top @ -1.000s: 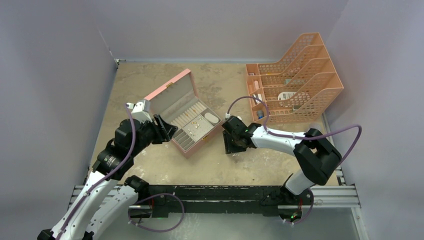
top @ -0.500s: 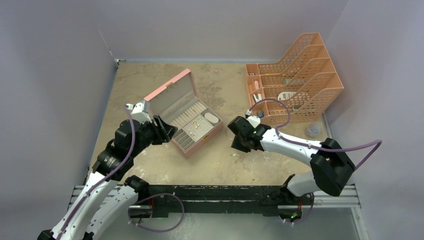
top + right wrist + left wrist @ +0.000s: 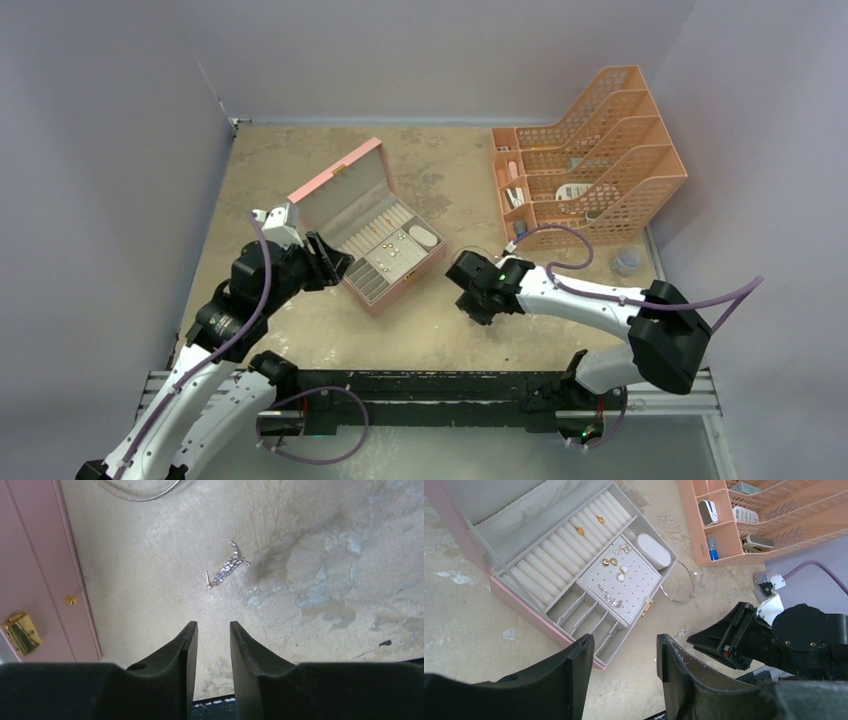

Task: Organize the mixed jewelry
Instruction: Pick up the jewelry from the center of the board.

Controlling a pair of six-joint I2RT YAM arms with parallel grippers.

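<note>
While the right gripper [image 3: 212,642] hangs low over the table [image 3: 300,165], its fingers stand a narrow slit apart with nothing between them. A small silvery chain-like earring [image 3: 227,566] lies flat on the bare top just ahead of the tips, untouched. Past it lies the large thin wire hoop [image 3: 693,587], flat on the table just beside the front corner of the pink jewelry box [image 3: 40,555] and near its gold clasp [image 3: 20,632].

Left gripper [image 3: 624,672]: fingers spread, nothing held, hovering off the box's near side, not touching it.

The box stands open with its lid up, mid-table toward the left edge. Inside:
- Two small gold rings [image 3: 579,530] sit in the white ring rolls.
- On the perforated grey pad are gold studs [image 3: 610,562], a sparkly silvery piece [image 3: 625,548] and a silvery chain piece [image 3: 610,596].
- A white oval cushion [image 3: 654,550] fills the compartment beside the pad.

A peach mesh file organizer [image 3: 600,150] stands at the far right corner of the table, with small things in its front cells. Among them are a small blue bottle and a white and grey gadget.
</note>
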